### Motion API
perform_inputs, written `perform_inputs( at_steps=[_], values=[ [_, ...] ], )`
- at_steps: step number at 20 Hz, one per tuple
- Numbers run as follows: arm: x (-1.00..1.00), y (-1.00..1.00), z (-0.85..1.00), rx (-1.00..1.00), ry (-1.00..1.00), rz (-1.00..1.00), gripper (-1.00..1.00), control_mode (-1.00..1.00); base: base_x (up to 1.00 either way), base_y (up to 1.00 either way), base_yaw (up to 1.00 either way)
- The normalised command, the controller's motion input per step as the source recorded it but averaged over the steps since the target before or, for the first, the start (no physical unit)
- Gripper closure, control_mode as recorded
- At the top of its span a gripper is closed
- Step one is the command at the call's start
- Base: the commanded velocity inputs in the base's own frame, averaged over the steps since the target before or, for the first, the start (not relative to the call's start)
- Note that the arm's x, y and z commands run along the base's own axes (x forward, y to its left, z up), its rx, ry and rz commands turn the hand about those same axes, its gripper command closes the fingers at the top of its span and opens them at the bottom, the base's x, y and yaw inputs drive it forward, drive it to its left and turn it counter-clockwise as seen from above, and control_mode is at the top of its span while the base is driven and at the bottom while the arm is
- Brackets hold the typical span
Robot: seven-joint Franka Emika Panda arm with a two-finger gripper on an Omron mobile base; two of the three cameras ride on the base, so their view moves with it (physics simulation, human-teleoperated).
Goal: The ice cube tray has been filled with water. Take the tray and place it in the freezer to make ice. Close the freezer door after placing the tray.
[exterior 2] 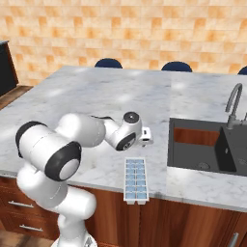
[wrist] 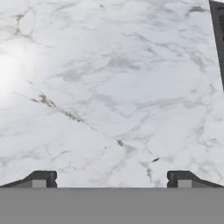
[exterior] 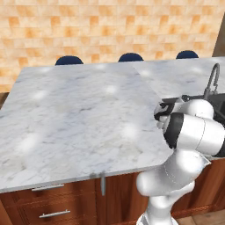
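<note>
On the white grey-veined marble counter (exterior 2: 96, 96), the dark rectangular sink (exterior 2: 207, 149) with its curved grey faucet (exterior 2: 234, 103) is the landmark. The small white ice cube tray (exterior 2: 136, 179) with pale blue water (exterior 2: 136, 176) cells lies left of the sink, at the counter's near edge. The gripper (wrist: 112, 178) hangs over bare marble left of the sink, fingers (wrist: 43, 178) spread fully, nothing between them.

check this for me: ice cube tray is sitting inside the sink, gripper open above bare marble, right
Not quite. The right base view shows the ice cube tray on the marble counter at its front edge, left of the sink, not in it. The gripper is indeed open over bare marble.
</note>
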Motion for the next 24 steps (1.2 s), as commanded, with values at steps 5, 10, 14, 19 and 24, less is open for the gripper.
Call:
perform_inputs(
  at_steps=[5,10,14,19,24],
  values=[
    [-0.15,0.00,0.90,-0.09,-0.10,0.00,-1.00,-1.00,0.00,0.00,0.00],
    [-0.51,0.00,0.94,-0.08,-0.14,-0.08,-1.00,-1.00,0.00,0.00,0.00],
    [-0.78,0.00,0.74,0.04,-0.26,-0.22,-1.00,-1.00,0.00,0.00,0.00],
    [-0.99,-0.01,0.52,0.16,-0.18,-0.35,-1.00,-1.00,0.00,0.00,0.00],
    [-1.00,0.00,0.45,0.25,-0.06,-0.43,-1.00,-1.00,0.00,0.00,0.00]
  ],
)
